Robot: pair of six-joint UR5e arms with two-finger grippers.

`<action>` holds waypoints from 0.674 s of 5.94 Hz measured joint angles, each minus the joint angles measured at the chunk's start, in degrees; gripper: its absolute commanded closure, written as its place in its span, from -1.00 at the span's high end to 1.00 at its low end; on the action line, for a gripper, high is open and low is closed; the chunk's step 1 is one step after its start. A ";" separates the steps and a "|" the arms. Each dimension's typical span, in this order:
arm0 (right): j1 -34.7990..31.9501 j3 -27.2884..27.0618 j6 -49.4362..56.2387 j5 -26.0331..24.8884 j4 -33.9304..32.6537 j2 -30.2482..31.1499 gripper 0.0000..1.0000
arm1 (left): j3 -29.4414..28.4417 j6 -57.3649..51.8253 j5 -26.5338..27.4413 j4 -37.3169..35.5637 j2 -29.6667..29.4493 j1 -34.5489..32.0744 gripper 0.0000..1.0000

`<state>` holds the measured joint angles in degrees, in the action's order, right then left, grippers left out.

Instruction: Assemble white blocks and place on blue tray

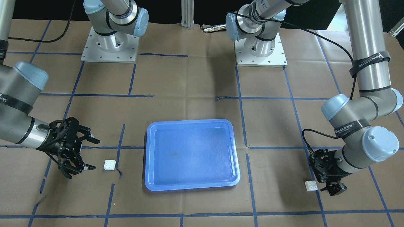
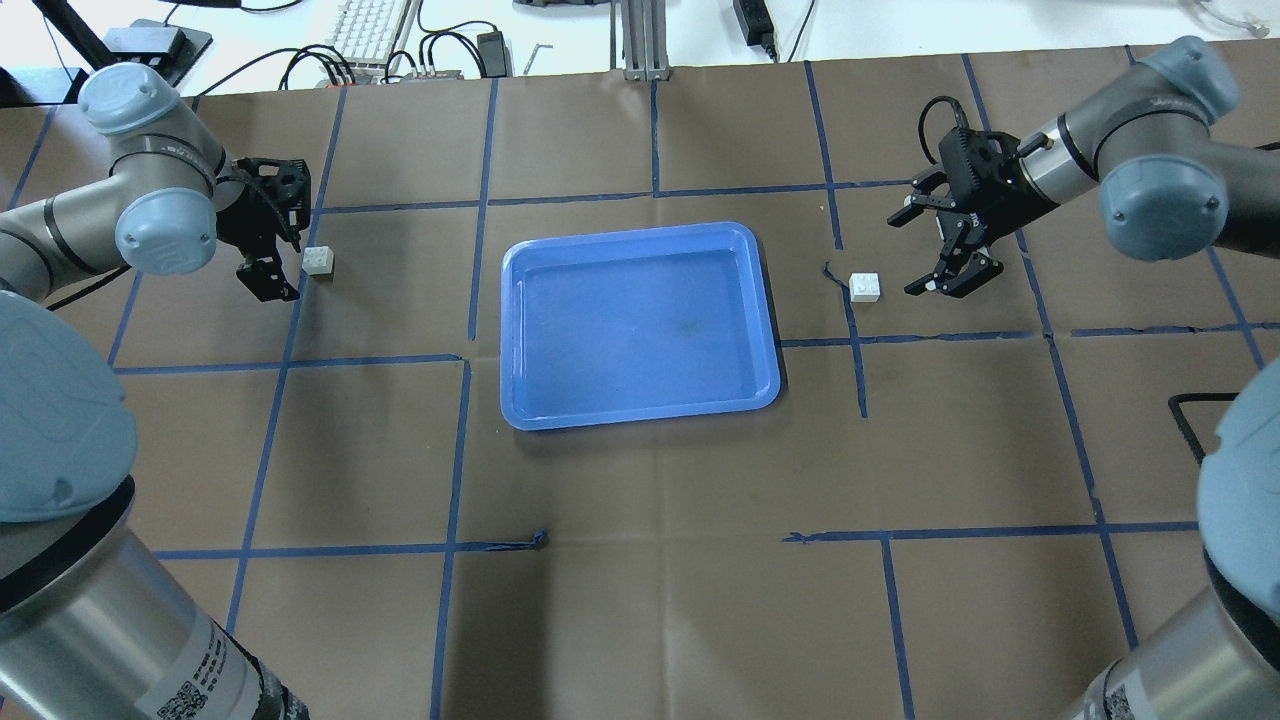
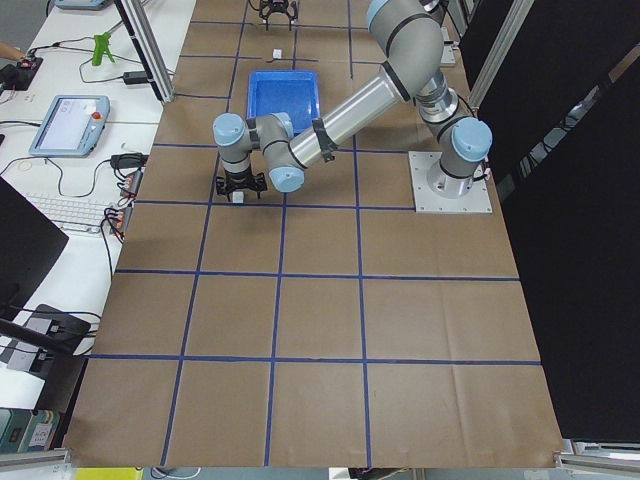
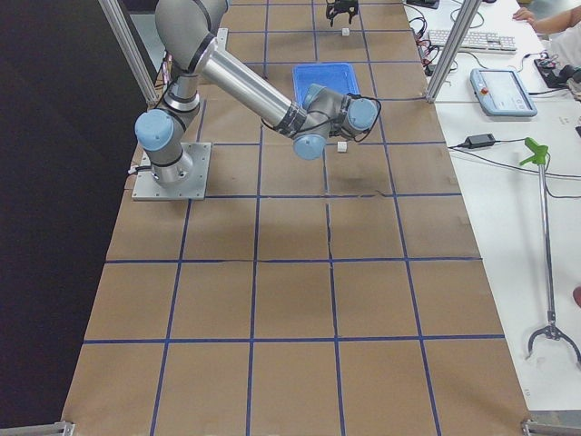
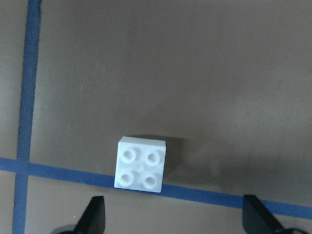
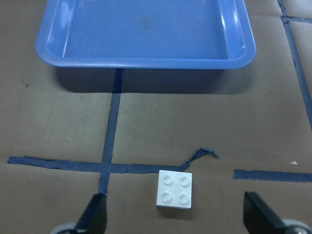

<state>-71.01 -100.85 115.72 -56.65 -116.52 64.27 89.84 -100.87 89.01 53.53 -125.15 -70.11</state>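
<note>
The empty blue tray (image 1: 189, 186) lies mid-table, also seen from overhead (image 2: 640, 416). One white block (image 2: 319, 261) sits studs up on the paper to its left, just beside my left gripper (image 2: 280, 245). In the left wrist view the gripper (image 5: 175, 219) is open and hangs above that block (image 5: 141, 163), which lies on a tape line just ahead of the fingertips (image 5: 95, 214). The other white block (image 2: 864, 287) lies right of the tray. My right gripper (image 2: 905, 257) is open and empty just beyond it; the right wrist view shows the block (image 6: 174, 190) between and ahead of the fingers (image 6: 95, 214).
Brown paper with a grid of blue tape covers the table. The two arm bases (image 1: 109, 47) stand at the robot's side. A keyboard and cables (image 2: 370, 30) lie past the far edge. The tray's rim (image 6: 146, 61) faces the right gripper.
</note>
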 measured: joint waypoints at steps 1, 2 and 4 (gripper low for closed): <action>0.57 -1.50 0.00 1.29 -3.21 -2.05 0.99 | -0.13 -0.61 -1.10 -0.79 -0.65 -0.02 0.89; 0.78 -2.00 0.08 2.18 -4.31 -3.75 0.99 | -0.30 -1.81 -1.84 -1.91 -1.28 -0.06 0.75; 0.86 -2.14 0.34 2.91 -5.53 -5.50 1.00 | -0.55 -3.85 -3.77 -3.09 -2.09 -0.05 -0.32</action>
<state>-70.14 -102.99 116.05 -53.74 -122.05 58.78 89.29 -104.72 85.24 50.44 -127.24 -70.16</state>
